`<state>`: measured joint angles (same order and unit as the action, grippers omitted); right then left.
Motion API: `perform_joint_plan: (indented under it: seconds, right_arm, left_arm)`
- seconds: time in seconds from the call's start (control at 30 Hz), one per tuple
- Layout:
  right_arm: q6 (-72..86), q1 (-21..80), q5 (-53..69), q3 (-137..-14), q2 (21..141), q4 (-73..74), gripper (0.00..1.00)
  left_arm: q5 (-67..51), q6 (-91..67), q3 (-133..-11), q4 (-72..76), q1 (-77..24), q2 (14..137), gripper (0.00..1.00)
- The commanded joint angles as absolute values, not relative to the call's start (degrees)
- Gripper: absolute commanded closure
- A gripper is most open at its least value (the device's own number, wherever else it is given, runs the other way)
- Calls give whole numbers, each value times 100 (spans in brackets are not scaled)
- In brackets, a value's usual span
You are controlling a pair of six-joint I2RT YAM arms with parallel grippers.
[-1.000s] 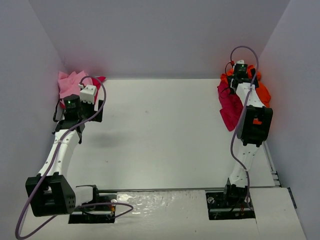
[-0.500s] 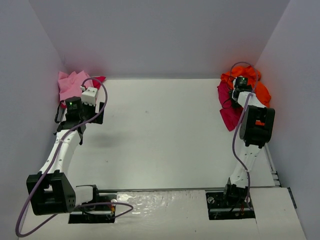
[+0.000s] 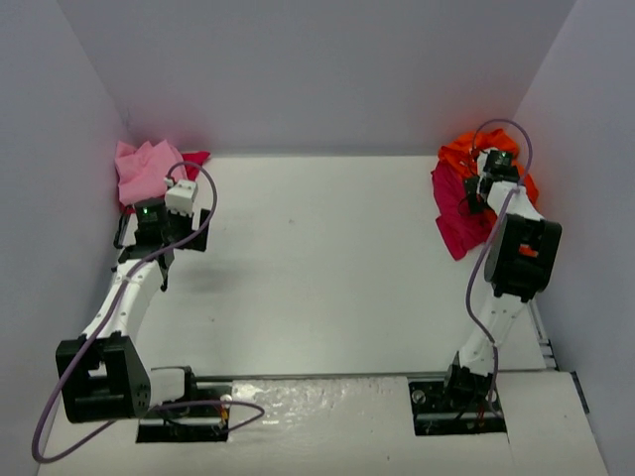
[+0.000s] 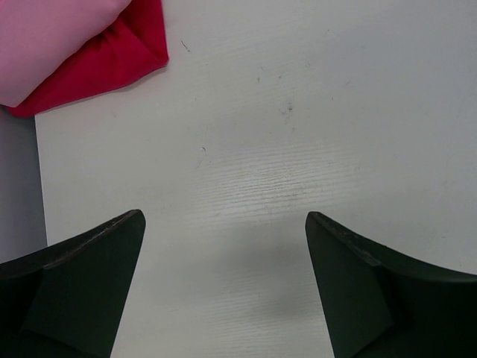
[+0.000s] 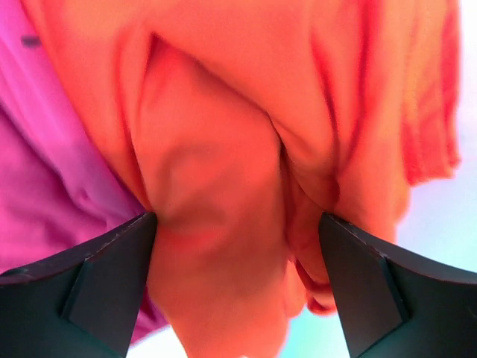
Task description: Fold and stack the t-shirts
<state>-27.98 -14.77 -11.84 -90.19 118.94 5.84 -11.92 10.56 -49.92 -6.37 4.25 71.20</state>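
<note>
Where the table (image 4: 313, 112) holds a light pink shirt (image 4: 45, 37) atop a crimson shirt (image 4: 112, 60) in its far left corner, the left end effector (image 4: 223, 224) hangs spread over bare table nearby. Far right, the right end effector (image 5: 238, 220), fingers apart, straddles a bunched orange shirt (image 5: 223, 149) beside a magenta shirt (image 5: 45, 164).

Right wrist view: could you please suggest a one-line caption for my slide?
Right hand, jaws wide, astride a bunched orange shirt, with a magenta shirt alongside.

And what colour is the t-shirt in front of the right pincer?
Bright orange; the orange t-shirt shows best in the right wrist view.
</note>
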Motion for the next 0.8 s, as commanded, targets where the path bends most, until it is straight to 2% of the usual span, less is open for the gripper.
perform_joint_plan:
  seconds: [0.0, 0.13, 0.27, 0.37, 0.57, 0.77]
  right_arm:
    - [-2578, -1563, -762, -9178, 10789, 599, 12]
    - [-2422, -1556, -629, -9223, 10537, 651, 11]
    - [-2320, -1556, -493, -9255, 10485, 694, 13]
    - [-2326, -1547, -577, -9289, 10658, 749, 19]
    - [-2224, -1538, -532, -9265, 11036, 1013, 18]
    - [-2224, -1494, -536, -9100, 11246, 1060, 22]
  left_arm:
    - [-1170, 1146, -5042, -182, 458, 7094, 13]
    - [-1184, 1163, -5016, -146, 457, 7140, 13]
    - [-1195, 1151, -5045, -141, 466, 7189, 13]
    - [-1188, 1151, -5071, -161, 466, 7182, 13]
    - [-1139, 1213, -4982, -132, 466, 7130, 13]
    - [-1137, 1195, -4957, -141, 463, 7140, 13]
